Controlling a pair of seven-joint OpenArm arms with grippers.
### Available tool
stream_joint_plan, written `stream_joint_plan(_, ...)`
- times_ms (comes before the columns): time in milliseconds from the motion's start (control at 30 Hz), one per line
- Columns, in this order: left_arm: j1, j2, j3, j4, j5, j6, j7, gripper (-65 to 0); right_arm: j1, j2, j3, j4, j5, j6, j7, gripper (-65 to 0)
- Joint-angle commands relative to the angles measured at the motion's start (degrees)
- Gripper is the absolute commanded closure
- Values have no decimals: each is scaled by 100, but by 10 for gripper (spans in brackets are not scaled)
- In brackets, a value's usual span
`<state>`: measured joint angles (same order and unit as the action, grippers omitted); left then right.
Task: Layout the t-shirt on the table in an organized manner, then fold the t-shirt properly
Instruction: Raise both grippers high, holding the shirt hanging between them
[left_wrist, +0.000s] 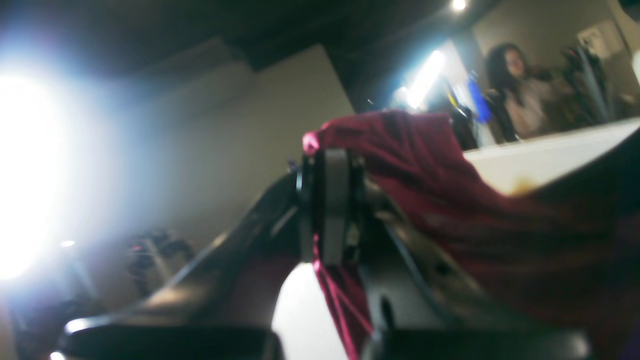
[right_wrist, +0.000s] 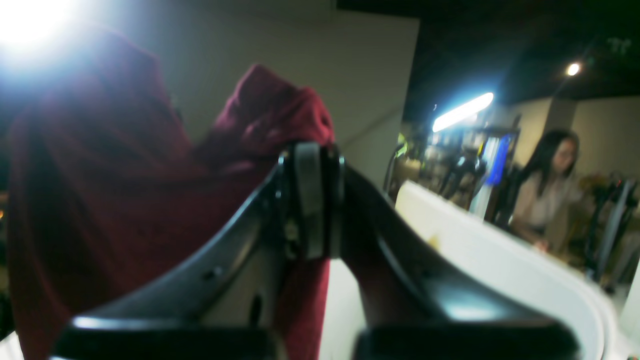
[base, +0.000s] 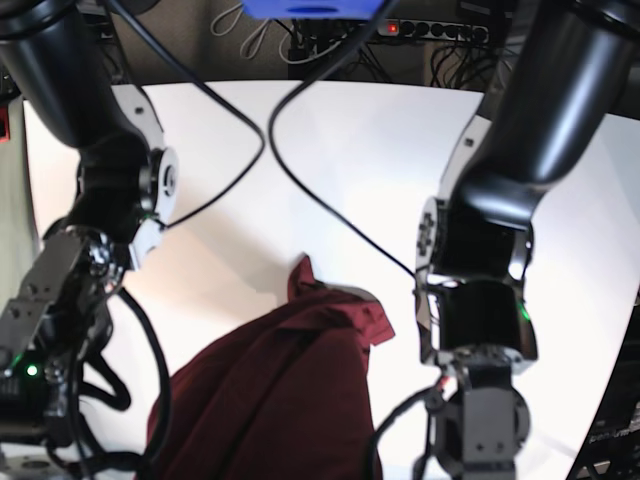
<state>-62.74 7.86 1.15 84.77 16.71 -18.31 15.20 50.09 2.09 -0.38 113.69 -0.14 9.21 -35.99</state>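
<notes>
Up close, left wrist view: the left gripper (left_wrist: 330, 210) has its fingers (left_wrist: 334, 200) clenched on a bunched edge of the t-shirt (left_wrist: 425, 165). Maroon cloth pokes out above the tips, drapes away to one side and trails down below the pinch.

Right wrist view: same story. The right gripper (right_wrist: 311, 200) is pinched tight on another fold of the t-shirt (right_wrist: 100, 175), with a knob of fabric standing above the tips and a heavy swag hanging off beside it.

Both wrist cameras look upward into room lights, so both hands seem raised, cloth held clear at the pinch points. A blurred person sits in the background, beyond the counter's far edge.

Base view: the garment (base: 280, 390) hangs or slumps as a crumpled mass at the near edge of the white counter (base: 360, 160), between the two arms. One corner peaks upward. Fingers themselves are out of sight here, below the frame. Cables cross the bare surface further back.

Judgement: layout step is in hand, no folding begun. Shirt is gathered, not spread.

Next move likely calls for drawing the two grips apart to tension the cloth, carrying it over the open counter, then lowering it flat. Which seam each hand holds, I cannot tell.
</notes>
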Motion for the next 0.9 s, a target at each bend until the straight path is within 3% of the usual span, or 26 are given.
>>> stream_joint_plan(0, -341, 27, -31, 63, -31, 77, -162, -1, 306, 7, 7, 46, 1, 15, 175, 0)
stream_joint_plan(433, -1226, -8, -400, 63, -5, 85, -162, -1, 1317, -11, -177, 11, 1, 15, 175, 0)
stream_joint_plan(867, -1226, -219, -761, 63, 4, 85, -136, -1, 1545, -99, -247, 20, -8, 15, 166, 0)
